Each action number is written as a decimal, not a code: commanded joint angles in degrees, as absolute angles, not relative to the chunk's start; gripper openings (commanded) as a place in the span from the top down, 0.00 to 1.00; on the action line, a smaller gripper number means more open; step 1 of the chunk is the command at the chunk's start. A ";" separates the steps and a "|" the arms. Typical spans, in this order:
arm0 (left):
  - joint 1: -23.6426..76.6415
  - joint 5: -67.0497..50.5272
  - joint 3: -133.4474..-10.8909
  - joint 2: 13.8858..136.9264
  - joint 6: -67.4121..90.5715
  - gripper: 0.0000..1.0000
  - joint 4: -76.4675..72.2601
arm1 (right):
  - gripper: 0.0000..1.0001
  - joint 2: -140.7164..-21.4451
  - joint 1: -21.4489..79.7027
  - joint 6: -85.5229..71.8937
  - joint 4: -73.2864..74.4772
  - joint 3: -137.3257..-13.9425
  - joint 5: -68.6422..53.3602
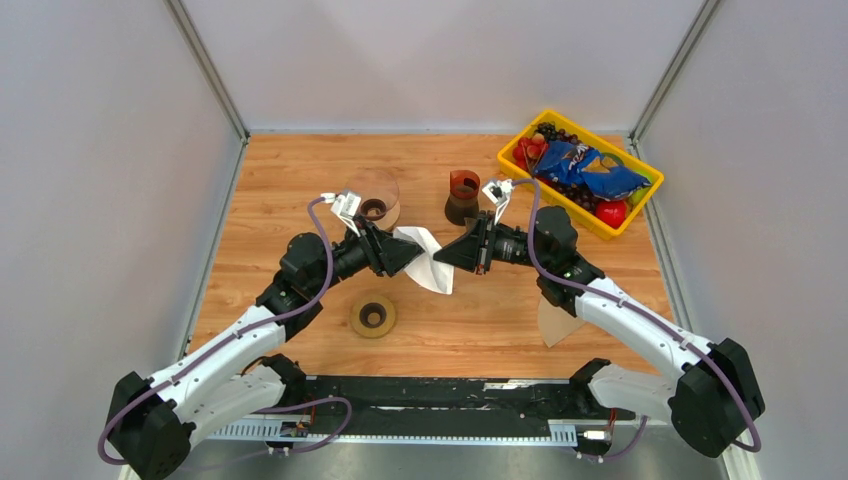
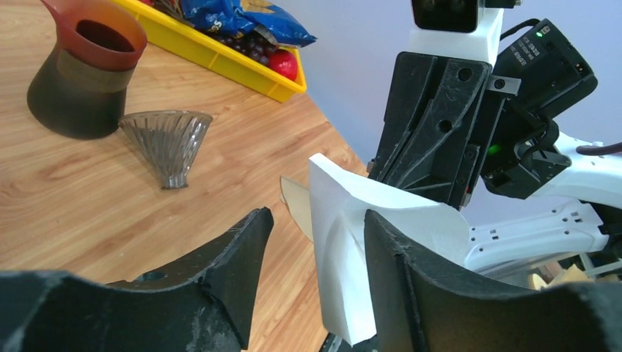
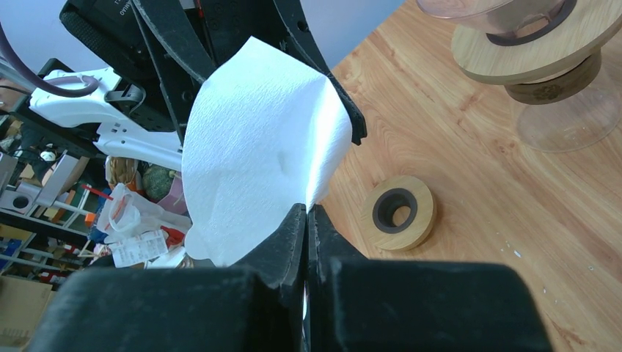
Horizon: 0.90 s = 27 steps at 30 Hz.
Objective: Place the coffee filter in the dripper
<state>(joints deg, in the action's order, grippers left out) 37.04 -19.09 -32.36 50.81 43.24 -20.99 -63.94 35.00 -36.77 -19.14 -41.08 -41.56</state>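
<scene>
The white paper coffee filter (image 1: pixel 432 268) hangs above the table's middle between both grippers. My right gripper (image 1: pixel 450 254) is shut on one edge of it; in the right wrist view the filter (image 3: pixel 257 147) fans out from the closed fingertips (image 3: pixel 308 209). My left gripper (image 2: pixel 317 216) is open around the filter's (image 2: pixel 339 249) other side. The paper lies against one finger (image 2: pixel 396 249), with a gap to the other. A clear glass dripper (image 3: pixel 506 11) in a wooden collar sits on a glass stand at the back left (image 1: pixel 374 196). A ribbed clear cone (image 2: pixel 167 143) stands beside a brown cup (image 2: pixel 81 81).
A loose wooden ring (image 1: pixel 373 316) lies on the table near the left arm. A tan paper filter (image 1: pixel 556 322) lies under the right arm. A yellow tray (image 1: pixel 520 166) of snacks and fruit stands at the back right. Walls enclose the table on three sides.
</scene>
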 commanded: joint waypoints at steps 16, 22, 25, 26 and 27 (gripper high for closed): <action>37.39 -15.91 -34.72 50.41 42.64 0.87 -16.01 | 0.58 -65.83 34.90 -37.64 -19.62 -43.67 -40.29; 37.35 -11.40 -36.63 51.01 43.73 0.97 -9.41 | 0.22 -66.91 34.83 -35.43 -16.08 -44.06 -37.35; 37.35 -7.21 -39.29 52.20 45.07 1.00 -2.13 | 0.00 -65.87 34.80 -32.03 -12.01 -44.21 -32.29; 37.35 -6.39 -39.95 53.13 45.79 1.00 -0.36 | 0.00 -65.38 34.86 -30.45 -11.13 -44.01 -31.21; 37.35 -5.97 -41.36 53.68 46.23 1.00 2.88 | 0.00 -64.69 35.00 -28.83 -10.48 -43.80 -29.82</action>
